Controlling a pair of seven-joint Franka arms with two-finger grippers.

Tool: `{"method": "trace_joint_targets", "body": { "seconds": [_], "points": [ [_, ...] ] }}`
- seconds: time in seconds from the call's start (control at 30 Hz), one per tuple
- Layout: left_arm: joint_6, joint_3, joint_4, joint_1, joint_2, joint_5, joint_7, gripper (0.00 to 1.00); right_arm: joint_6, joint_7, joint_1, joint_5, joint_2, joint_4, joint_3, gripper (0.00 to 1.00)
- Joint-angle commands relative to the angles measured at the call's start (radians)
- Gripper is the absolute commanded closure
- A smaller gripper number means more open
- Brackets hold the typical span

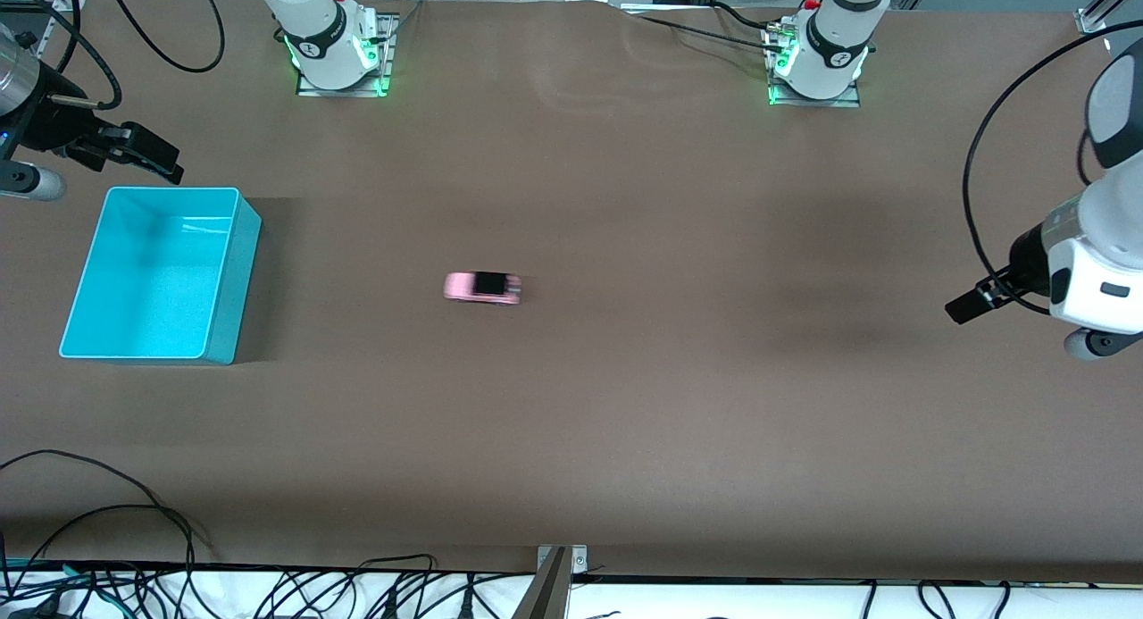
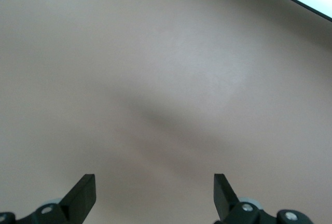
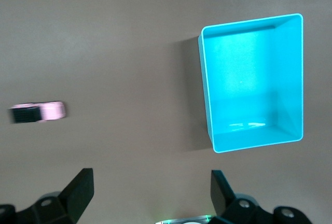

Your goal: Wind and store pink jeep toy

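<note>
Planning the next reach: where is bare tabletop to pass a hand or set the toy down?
Bare brown table lies between the small pink jeep toy and the open, waiting left gripper, and nearer the camera than the toy. It is tightest by the empty turquoise plastic bin, where the open right gripper hangs.

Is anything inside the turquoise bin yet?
Nothing: the turquoise bin shows only its bare floor and inner walls. The pink jeep toy sits out on the brown table, toward its middle. No part of the bin's inside is covered.

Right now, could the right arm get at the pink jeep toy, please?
Probably yes: the pink jeep toy sits alone on bare table, and the open right hand has nothing between them.
</note>
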Motion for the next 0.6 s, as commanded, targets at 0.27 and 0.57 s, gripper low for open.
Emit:
{"method": "trace_joint_targets", "body": {
  "seconds": [0.27,0.57],
  "points": [
    [-0.027,-0.008,0.051,0.031,0.013,-0.042,0.394,0.0,-0.011,-0.004,-0.005,-0.007,-0.018,-0.001,0.005,0.0],
    [-0.022,0.006,0.048,0.038,-0.025,-0.058,0.525,0.0,-0.01,-0.004,-0.005,-0.007,-0.018,0.005,0.002,0.0]
  ]
}}
